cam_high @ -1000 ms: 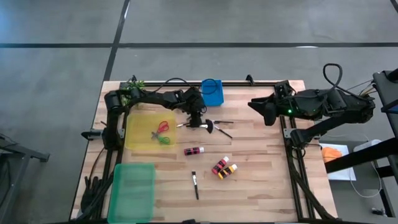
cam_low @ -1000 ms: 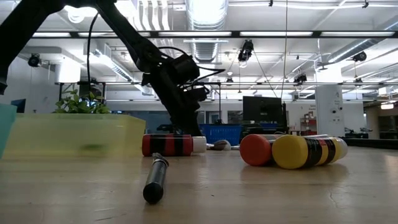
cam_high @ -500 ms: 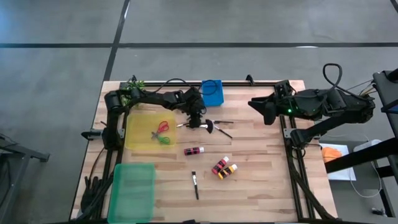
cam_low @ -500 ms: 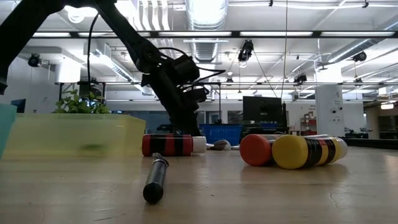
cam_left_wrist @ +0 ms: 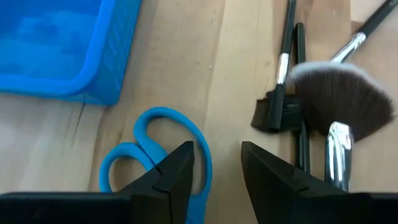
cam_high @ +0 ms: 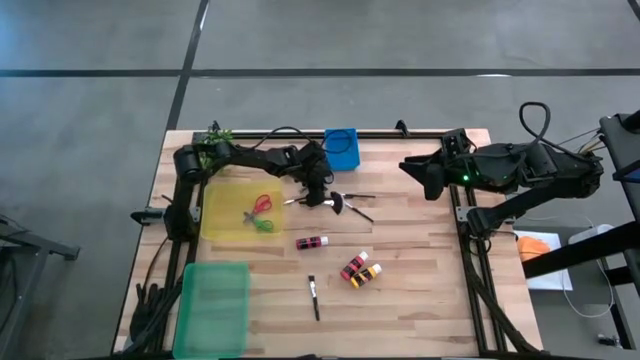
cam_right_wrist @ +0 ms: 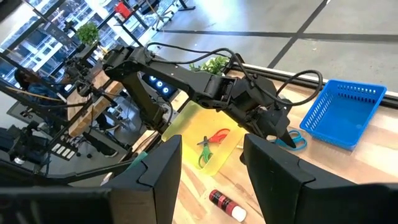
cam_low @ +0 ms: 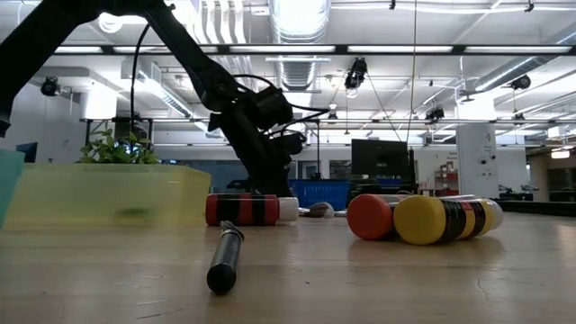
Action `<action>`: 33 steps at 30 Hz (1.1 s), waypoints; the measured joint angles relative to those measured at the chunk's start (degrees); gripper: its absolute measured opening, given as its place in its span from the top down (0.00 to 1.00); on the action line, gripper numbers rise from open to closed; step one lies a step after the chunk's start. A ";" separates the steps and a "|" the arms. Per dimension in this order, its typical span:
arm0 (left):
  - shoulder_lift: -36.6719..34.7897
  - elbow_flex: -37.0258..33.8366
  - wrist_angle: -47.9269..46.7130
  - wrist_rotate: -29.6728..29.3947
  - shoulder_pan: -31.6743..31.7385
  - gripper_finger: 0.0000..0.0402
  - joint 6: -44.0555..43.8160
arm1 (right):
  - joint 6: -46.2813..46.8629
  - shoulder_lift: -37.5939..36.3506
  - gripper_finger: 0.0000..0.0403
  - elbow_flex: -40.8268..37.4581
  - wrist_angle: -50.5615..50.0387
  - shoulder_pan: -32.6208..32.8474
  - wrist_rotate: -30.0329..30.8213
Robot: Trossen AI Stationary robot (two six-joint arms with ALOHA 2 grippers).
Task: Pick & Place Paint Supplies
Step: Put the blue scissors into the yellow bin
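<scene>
Left gripper (cam_left_wrist: 214, 165) hovers, fingers spread, over the blue-handled scissors (cam_left_wrist: 155, 158) beside the blue plastic basket (cam_left_wrist: 59, 50); I'd centre on the handle loops, clear of the brushes (cam_left_wrist: 311, 106), then pinch.

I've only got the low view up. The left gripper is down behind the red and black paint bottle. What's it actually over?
Observer: In its wrist view, the left gripper is open over the blue-handled scissors. They lie partly under one finger, partly between the two.
Operator: And on its other side?
Observer: A fan brush and thin paintbrushes, flat on the table.
Operator: I only see the yellow tray's wall. What's inside?
Observer: From above, the yellow tray holds red-handled scissors and green-handled scissors.
Operator: Where's the right arm?
Observer: At the table's right side, right gripper open, holding nothing.
</scene>
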 joint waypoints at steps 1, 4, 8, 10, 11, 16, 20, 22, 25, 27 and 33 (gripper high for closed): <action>0.16 0.13 0.02 0.01 -0.01 0.64 -0.54 | 0.19 0.00 0.58 0.00 -0.35 0.00 0.02; 0.45 0.30 0.04 -0.08 -0.01 0.65 -1.06 | 0.36 0.04 0.58 0.00 -0.68 0.00 0.00; 0.49 0.38 -0.34 -1.74 -0.03 0.77 -1.47 | 0.34 0.04 0.58 0.00 -0.64 0.00 0.00; 0.51 0.43 -0.91 -2.21 -0.03 0.87 -2.64 | 0.28 0.04 0.58 0.00 -0.62 0.00 0.00; 0.51 0.40 -1.37 -2.19 -0.03 0.92 -3.15 | 0.26 0.04 0.58 0.00 -0.62 0.00 0.00; 0.47 0.43 -1.73 -2.27 -0.12 0.98 -5.72 | 0.19 0.04 0.58 0.00 -0.53 0.02 -0.02; -0.87 0.14 -3.12 -0.08 -0.13 0.99 -6.91 | 0.19 0.04 0.58 0.00 -0.49 0.02 -0.02; -1.68 -0.01 -3.97 0.75 -0.44 0.99 -7.02 | 0.19 0.04 0.58 0.00 -0.46 0.03 -0.04; -3.41 -0.08 -4.76 2.28 -0.93 0.99 -6.96 | 0.05 0.04 0.58 0.00 -0.42 0.04 -0.07; -5.02 -0.05 -5.17 3.38 -1.24 1.00 -6.86 | -0.08 0.04 0.58 0.00 -0.40 0.04 -0.11; -9.95 -0.05 -6.35 3.81 -2.84 1.00 -6.75 | -0.87 0.04 0.58 0.00 -0.36 0.04 -0.09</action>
